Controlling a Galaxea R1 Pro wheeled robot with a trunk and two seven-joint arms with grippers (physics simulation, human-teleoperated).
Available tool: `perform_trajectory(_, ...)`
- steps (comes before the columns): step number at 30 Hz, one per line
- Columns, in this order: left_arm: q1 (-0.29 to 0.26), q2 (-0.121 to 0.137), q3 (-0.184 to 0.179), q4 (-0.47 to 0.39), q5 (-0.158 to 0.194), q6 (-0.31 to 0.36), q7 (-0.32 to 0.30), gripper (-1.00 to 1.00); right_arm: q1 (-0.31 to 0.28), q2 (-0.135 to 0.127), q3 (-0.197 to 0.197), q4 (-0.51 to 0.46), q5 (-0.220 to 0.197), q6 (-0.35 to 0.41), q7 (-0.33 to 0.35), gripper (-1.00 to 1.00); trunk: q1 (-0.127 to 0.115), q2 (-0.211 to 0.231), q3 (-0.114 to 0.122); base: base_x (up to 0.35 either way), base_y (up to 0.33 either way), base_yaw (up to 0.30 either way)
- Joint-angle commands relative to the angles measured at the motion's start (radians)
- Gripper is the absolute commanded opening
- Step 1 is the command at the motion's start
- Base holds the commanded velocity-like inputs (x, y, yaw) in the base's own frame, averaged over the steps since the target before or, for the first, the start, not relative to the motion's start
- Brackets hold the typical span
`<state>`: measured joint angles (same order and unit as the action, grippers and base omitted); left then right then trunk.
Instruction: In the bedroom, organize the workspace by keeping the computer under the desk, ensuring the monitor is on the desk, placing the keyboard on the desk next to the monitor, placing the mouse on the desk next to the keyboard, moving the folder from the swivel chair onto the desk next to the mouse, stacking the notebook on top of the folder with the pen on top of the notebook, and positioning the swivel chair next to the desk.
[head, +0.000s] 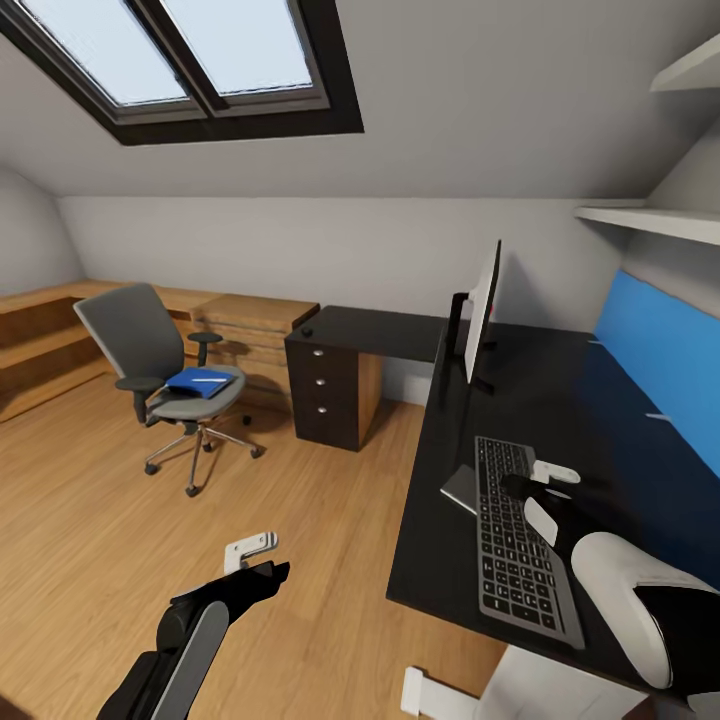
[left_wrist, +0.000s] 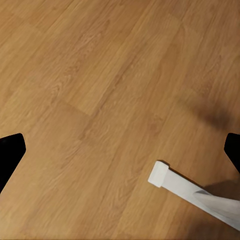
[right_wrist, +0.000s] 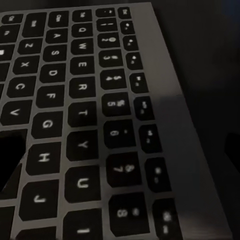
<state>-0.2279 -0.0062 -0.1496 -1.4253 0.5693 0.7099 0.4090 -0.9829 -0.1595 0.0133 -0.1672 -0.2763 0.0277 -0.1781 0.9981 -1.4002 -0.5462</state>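
Far left: grey upholstered swivel chair (head: 140, 345) on the light wood floor (head: 90, 520), flat bright-blue folder (head: 198, 381) on its seat. Near left: left gripper (head: 258, 555) over the floor, fingers spread. Right: glossy black desk (head: 560, 390) bearing wide flat monitor (head: 484, 305) and slim dark-grey keyboard (head: 520, 535). Right gripper (head: 548, 484) above the keyboard; open or closed, cannot tell.

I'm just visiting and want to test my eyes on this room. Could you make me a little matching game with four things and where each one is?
Things:
1. keyboard
2. folder
3. monitor
4. left end effector

Places:
A. on the swivel chair seat
B. above the wood floor
C. flat on the desk, under the right end effector
D. upright on the desk

Pairs: 1-C, 2-A, 3-D, 4-B
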Motion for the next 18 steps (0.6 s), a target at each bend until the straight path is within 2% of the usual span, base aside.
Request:
perform_trajectory(1,-0.001,0.000,-0.001,-0.001,0.011,0.002,0.010,1.00,0.000,0.000,0.002,-0.002,-0.006,0.003,-0.003,1.00,0.004,-0.008,-0.004,0.000,0.000,0.000)
perform_trajectory(13,-0.001,0.000,-0.001,-0.001,0.009,0.002,0.010,1.00,0.000,0.000,0.005,-0.002,-0.006,0.003,-0.004,1.00,0.050,-0.092,-0.042,0.000,0.000,0.000)
perform_trajectory(18,-0.001,0.000,-0.001,-0.001,0.010,0.002,0.010,1.00,0.000,0.001,0.005,-0.002,-0.006,0.003,-0.006,1.00,0.050,-0.092,-0.042,0.000,0.000,0.000)
